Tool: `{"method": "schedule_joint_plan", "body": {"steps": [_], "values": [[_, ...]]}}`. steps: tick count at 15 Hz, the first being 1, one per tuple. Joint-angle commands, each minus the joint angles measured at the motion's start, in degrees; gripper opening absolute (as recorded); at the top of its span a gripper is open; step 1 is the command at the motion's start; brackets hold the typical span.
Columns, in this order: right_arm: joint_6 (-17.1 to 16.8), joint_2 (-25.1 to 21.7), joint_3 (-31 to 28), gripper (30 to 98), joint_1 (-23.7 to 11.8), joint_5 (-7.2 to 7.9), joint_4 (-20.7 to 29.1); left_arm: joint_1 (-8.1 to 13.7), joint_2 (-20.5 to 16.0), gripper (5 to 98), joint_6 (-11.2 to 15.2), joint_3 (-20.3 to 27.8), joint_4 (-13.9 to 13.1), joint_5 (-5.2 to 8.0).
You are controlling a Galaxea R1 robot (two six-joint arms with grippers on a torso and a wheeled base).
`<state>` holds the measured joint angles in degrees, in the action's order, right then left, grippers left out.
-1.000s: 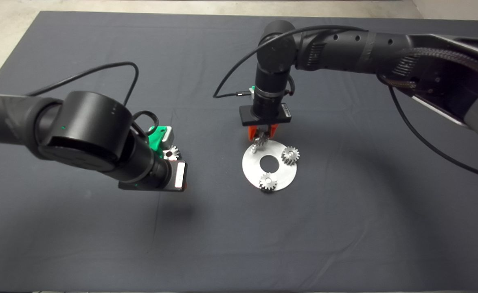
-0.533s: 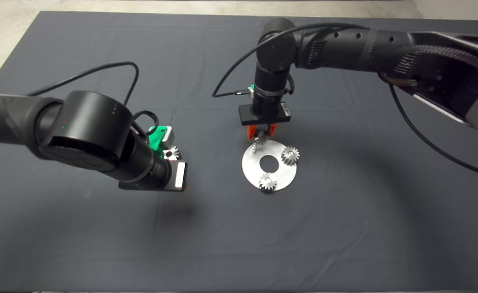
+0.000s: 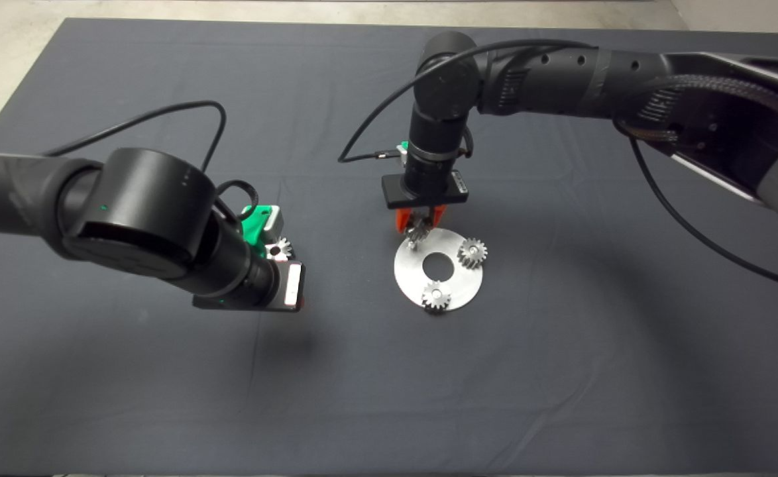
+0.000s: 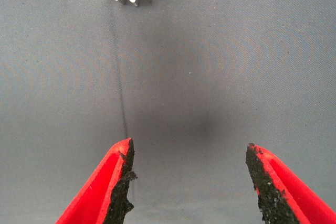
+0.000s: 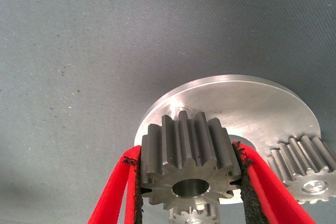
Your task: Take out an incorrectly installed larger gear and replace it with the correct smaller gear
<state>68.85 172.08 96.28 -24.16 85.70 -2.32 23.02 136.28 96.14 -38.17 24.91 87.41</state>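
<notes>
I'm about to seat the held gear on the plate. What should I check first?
1. Right gripper fingers shut on the smaller gear: ok.
2. Bare pin on the plate unoccupied: ok.
3. Gear's hole lined up over that pin: cannot tell.
4. Larger gear off the plate, lying on the mat: ok.
5. Left gripper open, away from the plate: ok.
</notes>
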Motion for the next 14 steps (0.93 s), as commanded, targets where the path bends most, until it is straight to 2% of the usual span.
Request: {"method": "schedule_joint_plan", "body": {"steps": [1, 14], "values": [[0.05, 0.32, -0.41, 35.6, -2.06, 0.17, 2.49, 0.63, -0.59, 53.7, -0.07, 0.39, 0.41, 4.79], [0.41, 0.32, -0.41, 35.6, 0.43, 0.17, 2.32, 0.63, -1.67, 53.7, -0.07, 0.57, 0.41, 4.88]]}}
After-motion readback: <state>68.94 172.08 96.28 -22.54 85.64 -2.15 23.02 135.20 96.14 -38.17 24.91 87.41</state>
